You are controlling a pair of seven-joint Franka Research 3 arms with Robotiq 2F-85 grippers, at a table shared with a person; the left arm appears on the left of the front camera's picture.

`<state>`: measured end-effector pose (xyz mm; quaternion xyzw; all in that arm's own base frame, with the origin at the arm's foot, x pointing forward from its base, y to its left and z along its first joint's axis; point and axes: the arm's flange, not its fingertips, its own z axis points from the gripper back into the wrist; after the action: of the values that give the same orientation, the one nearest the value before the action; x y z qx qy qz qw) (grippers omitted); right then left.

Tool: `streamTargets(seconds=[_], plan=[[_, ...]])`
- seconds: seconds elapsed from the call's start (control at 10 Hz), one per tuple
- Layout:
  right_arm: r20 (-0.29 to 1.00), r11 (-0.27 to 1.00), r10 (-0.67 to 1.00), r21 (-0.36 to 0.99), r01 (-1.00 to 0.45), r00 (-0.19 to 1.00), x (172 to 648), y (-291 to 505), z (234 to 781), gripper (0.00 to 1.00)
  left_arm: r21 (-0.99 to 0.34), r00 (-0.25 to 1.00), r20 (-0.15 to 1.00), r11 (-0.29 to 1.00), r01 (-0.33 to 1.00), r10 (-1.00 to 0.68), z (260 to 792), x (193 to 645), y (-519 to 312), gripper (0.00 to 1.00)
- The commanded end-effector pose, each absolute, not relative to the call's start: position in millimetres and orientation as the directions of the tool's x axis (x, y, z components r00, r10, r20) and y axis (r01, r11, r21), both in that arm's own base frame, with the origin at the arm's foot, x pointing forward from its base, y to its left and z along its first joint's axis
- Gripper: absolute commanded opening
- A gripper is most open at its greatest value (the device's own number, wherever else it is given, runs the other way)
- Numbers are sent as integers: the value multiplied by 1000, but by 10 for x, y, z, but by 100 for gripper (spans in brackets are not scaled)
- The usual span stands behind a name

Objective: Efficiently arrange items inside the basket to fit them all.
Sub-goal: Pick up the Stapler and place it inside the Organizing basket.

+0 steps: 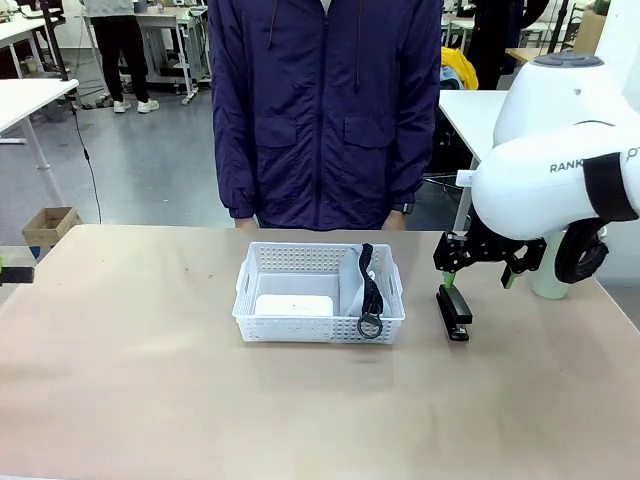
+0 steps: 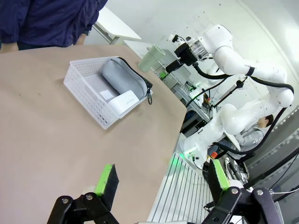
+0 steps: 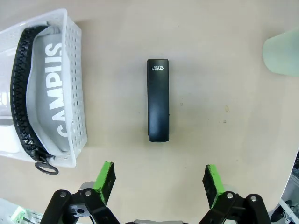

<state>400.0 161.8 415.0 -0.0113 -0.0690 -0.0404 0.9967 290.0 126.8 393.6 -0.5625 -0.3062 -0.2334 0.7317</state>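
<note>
Bare tabletop around black stapler, near basket edge, below wide-spread right gripper, apparently untouched.

In front of me, the white lattice plastic basket holds the white rounded box lying flat and the grey "CAMPUS" pouch on edge along its right wall. The black stapler lies flat on the table just right of it, and the pale green cup stands farther right.

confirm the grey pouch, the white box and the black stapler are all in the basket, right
No: the black stapler lies on the table beside the basket, as the right wrist view shows. The grey pouch and the white box are in the basket.
</note>
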Motion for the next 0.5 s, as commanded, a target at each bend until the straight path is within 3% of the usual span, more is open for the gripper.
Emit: streamTargets(seconds=[0.0, 0.4], plan=[[144, 998, -68, 1, 68, 987, 4119, 1623, 4001, 100, -682, 704, 710, 257, 685, 5, 3955, 2866, 1252, 100], [167, 999, -44, -11, 47, 985, 4307, 1599, 3451, 100, -682, 704, 710, 257, 685, 5, 3955, 2866, 1252, 100]])
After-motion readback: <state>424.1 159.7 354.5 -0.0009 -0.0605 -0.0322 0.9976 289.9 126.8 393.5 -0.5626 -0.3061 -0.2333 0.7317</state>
